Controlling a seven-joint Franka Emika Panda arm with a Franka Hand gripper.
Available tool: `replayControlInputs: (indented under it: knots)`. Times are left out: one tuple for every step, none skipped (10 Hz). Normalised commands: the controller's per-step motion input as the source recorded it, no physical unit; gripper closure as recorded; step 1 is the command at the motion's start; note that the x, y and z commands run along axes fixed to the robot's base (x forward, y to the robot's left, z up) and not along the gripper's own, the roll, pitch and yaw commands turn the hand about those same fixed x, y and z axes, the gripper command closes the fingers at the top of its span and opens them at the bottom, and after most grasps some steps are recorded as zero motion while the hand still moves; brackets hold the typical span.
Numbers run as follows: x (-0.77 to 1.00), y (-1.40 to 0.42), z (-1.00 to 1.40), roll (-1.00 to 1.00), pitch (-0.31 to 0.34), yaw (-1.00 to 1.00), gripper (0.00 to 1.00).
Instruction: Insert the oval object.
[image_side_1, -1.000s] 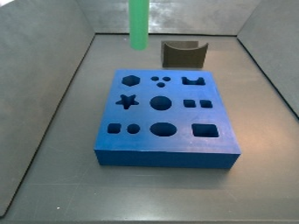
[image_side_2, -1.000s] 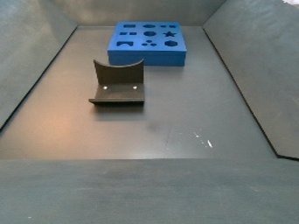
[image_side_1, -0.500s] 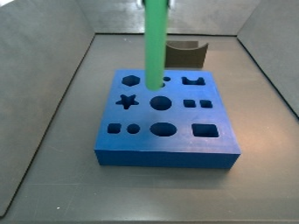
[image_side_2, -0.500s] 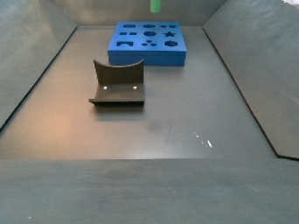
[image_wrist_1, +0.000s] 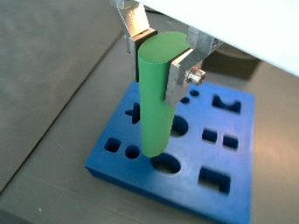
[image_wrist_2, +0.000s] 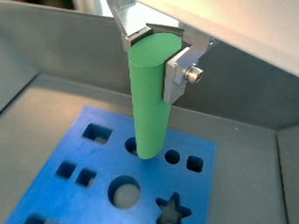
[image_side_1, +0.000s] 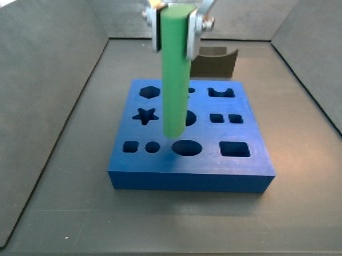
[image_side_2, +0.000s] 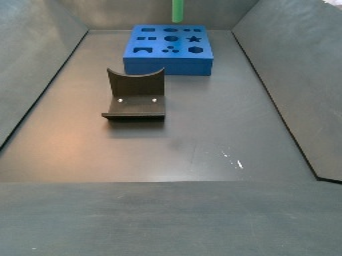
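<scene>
My gripper is shut on the oval object, a long bright green rod held upright by its top end. The gripper also shows in a wrist view and in a side view. The rod hangs over the blue block, which has several shaped holes. Its lower end is near the block's top, close to the oval hole; I cannot tell whether it touches. In a side view only a short piece of the rod shows above the blue block; the gripper is out of that view.
The dark grey curved holder stands on the floor behind the blue block, and it shows nearer the camera in a side view. Grey walls slope up round the floor on all sides.
The rod has come down over the blue block, and its lower end is now much nearer the block's top. The gripper has come into a side view from above.
</scene>
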Motion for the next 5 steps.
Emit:
replayControlInputs:
  knots:
    - [0.00, -0.27, -0.23, 0.00, -0.017, -0.95, 1.00]
    - [0.00, 0.00, -0.18, 0.00, -0.004, -1.00, 1.00]
    - [0.00, 0.00, -0.17, 0.00, -0.006, -1.00, 1.00]
    - [0.00, 0.00, -0.17, 0.00, -0.004, -1.00, 1.00]
    - [0.00, 0.00, -0.17, 0.00, -0.006, -1.00, 1.00]
